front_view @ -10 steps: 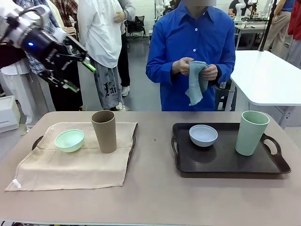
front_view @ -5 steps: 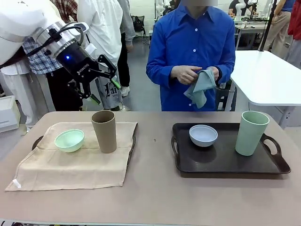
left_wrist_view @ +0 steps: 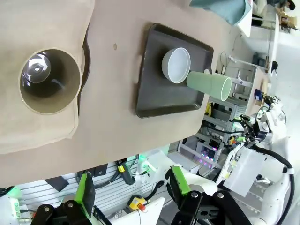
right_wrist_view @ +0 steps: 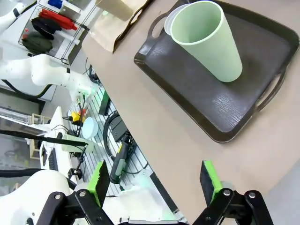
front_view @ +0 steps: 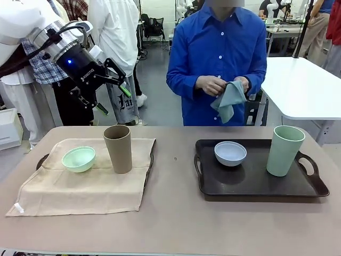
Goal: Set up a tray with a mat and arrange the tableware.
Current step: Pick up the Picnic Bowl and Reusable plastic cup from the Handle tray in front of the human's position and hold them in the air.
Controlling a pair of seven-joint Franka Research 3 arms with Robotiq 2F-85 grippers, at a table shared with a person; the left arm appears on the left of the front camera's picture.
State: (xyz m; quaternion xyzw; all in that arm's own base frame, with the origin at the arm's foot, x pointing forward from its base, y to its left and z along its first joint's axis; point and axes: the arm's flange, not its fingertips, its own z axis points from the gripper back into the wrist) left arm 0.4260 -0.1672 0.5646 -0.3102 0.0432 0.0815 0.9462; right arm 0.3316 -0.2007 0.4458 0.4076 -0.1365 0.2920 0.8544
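**Tableware (front_view: 118, 154) split between mat and tray as robot's left arm hangs above the table**

Front view: a mint green bowl (front_view: 79, 159) and a brown tumbler (front_view: 118, 149) stand upright, side by side but apart, on a beige mat (front_view: 80, 189). The mat is draped over a second tray (front_view: 41, 161), whose dark handle and edge peek out at either side. To the right on the table (front_view: 176, 224), a dark tray (front_view: 250, 184) carries a white bowl (front_view: 230, 153) and, well apart from it near the right handle, a pale green tumbler (front_view: 285, 150). The left gripper (front_view: 113, 100) hangs in the air above and behind the brown tumbler, jaws spread wide with nothing between them. Across the table a person in a blue shirt holds a teal cloth (front_view: 228, 101) in both hands.

Left wrist view: looking down between its green pads, which stand far apart and empty, the camera sees straight into the brown tumbler on the mat. Farther off is the dark tray with the white bowl and the pale green tumbler close by it.

Right wrist view: the right gripper (right_wrist_view: 154, 181) is spread wide and holds nothing, high above the table edge. Beyond it the pale green tumbler stands on the dark tray, the white bowl's rim showing just behind it and a corner of the mat farther off.
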